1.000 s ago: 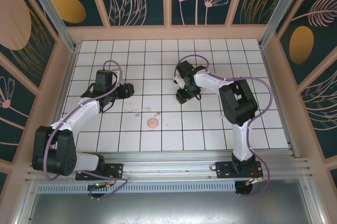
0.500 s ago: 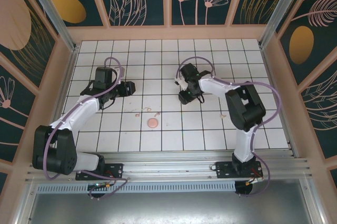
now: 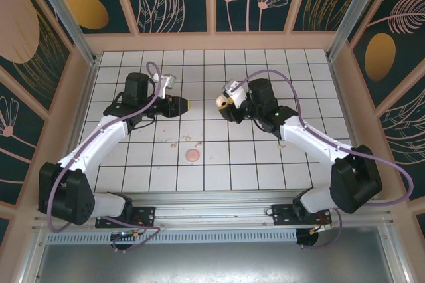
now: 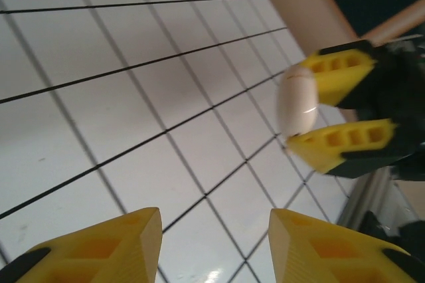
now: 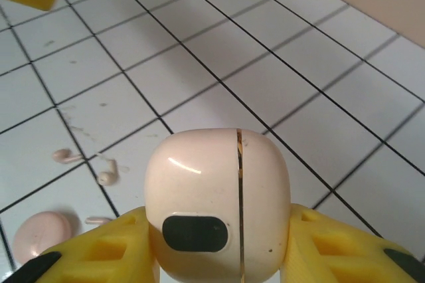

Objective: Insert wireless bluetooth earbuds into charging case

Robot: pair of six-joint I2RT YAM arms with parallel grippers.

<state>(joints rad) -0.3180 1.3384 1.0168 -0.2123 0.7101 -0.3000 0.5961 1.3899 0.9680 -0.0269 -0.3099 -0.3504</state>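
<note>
The right pincer [image 5: 219, 238] is clamped on the charging case [image 5: 218, 210], a rounded pale pink shell pinched between its yellow fingers and held clear above the tabletop [image 3: 265, 163]. In the right wrist view a thin seam runs up the face of the case and a dark oval patch sits low on its left half.

The left pincer [image 4: 214, 246] faces it from across the middle of the white tiles. Its yellow fingers stand apart with nothing between them, and past them the left wrist view shows the case in the other pincer's grip. From above, the two pincers are near each other but not touching.

The first earbud [image 5: 64, 156] and the second earbud [image 5: 108, 174] lie loose on the tiles, close together, below and nearer the arm bases than the raised case. A round pink disc [image 5: 38, 238] rests on the tabletop just beside them, on the nearer side. Neither pincer touches the earbuds or the disc.
</note>
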